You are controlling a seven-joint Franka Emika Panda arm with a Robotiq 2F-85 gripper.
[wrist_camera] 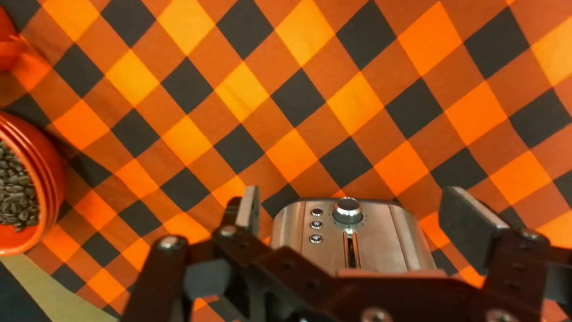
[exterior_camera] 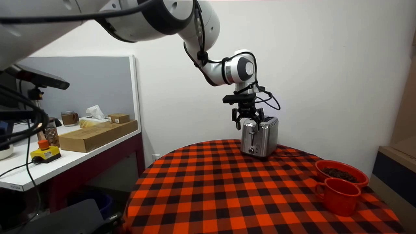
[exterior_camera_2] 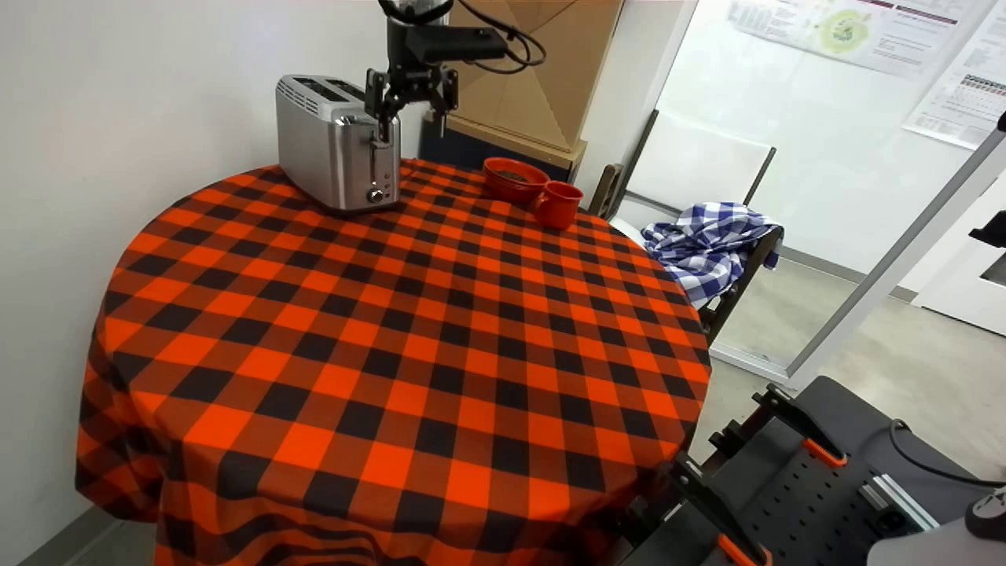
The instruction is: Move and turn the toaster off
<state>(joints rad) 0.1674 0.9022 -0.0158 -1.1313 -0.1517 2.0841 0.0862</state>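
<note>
The silver toaster [exterior_camera: 269, 139] stands upright on the checkered tablecloth near the wall. It also shows in an exterior view [exterior_camera_2: 306, 149] and in the wrist view [wrist_camera: 380, 246]. Its front panel has a round knob [wrist_camera: 347, 211], three small buttons and a vertical lever slot. The lever [exterior_camera_2: 381, 145] sits high on the slot; in the wrist view my gripper's body hides it. My gripper [exterior_camera: 248, 126] is open with nothing held, pointing down at the toaster's front end. In the wrist view the fingers [wrist_camera: 351, 208] stand wide apart on either side of the panel. I see no clear contact.
A red bowl [exterior_camera: 341, 174] of dark pellets and a red cup [exterior_camera: 343, 196] stand near the table's edge. A white wall [exterior_camera: 325, 81] rises close behind the toaster. A white desk [exterior_camera: 107, 146] with boxes stands beside the round table [exterior_camera_2: 377, 330].
</note>
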